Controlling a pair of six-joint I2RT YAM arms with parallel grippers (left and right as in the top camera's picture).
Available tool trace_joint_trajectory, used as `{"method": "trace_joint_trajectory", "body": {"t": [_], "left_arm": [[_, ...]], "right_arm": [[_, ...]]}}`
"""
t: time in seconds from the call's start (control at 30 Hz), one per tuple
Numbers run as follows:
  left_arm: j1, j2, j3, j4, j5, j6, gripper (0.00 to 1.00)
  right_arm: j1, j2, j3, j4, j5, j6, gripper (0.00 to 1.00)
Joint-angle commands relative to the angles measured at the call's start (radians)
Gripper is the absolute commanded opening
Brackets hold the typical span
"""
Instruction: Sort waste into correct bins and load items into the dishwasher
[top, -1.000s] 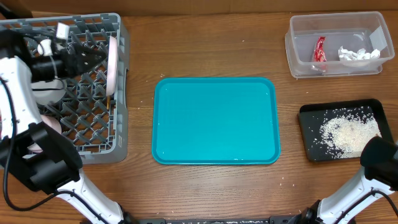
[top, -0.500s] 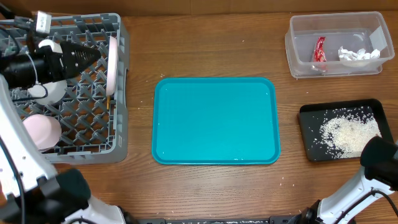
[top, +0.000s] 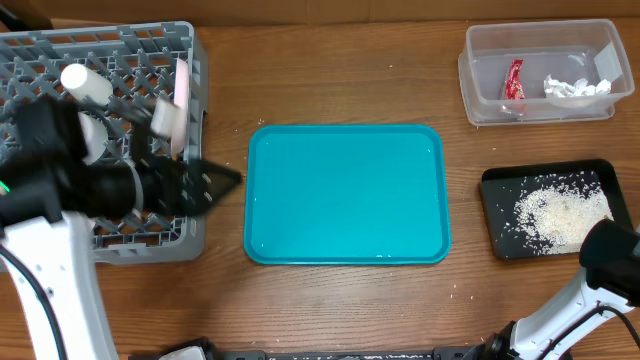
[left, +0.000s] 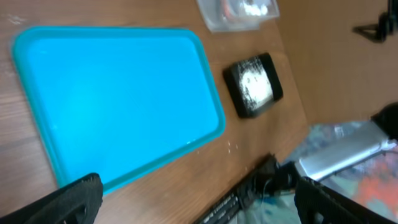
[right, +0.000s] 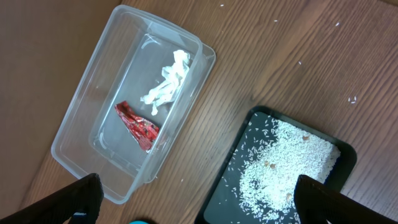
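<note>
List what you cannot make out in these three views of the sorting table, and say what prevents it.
Dish rack contents: overhead, the blurred left arm covers much of it, so what lies inside cannot be told.
Red wrapper print: too small overhead, crumpled in the right wrist view.
Clear tub: left wrist view, blurred and cut off by the top edge.
Right arm: overhead, cut off by the bottom-right corner.
</note>
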Motion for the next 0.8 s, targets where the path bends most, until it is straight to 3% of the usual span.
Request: {"method": "trace_joint_trajectory", "body": {"t": [0.0,0.07,0.23,0.6,0.77], "left_arm": [[-0.061,-0.126,-0.163,0.055,0.024,-0.099,1.0],[-0.087,-0.19,-0.257,0.073,0.018,-0.166,1.0],[-0.098,-0.254,-0.375,0.026,0.016,-0.2,1.0],[-0.072,-0.232,-0.38,0.031,-0.005,-0.232,1.0],[-0.084,-0.231,-0.391,0.08,-0.19,-0.23,1.0]], "right_arm": [[-0.002,-0.007,0.009,0.005,0.003,0.0,1.0],[-0.002,-0.007,0.009,0.005,0.003,0.0,1.0],[-0.002,-0.007,0.009,0.005,0.003,0.0,1.0],[-0.002,-0.007,0.009,0.004,0.003,0.0,1.0],[-0.002,-0.007,0.009,0.005,0.003,0.0,1.0]]}}
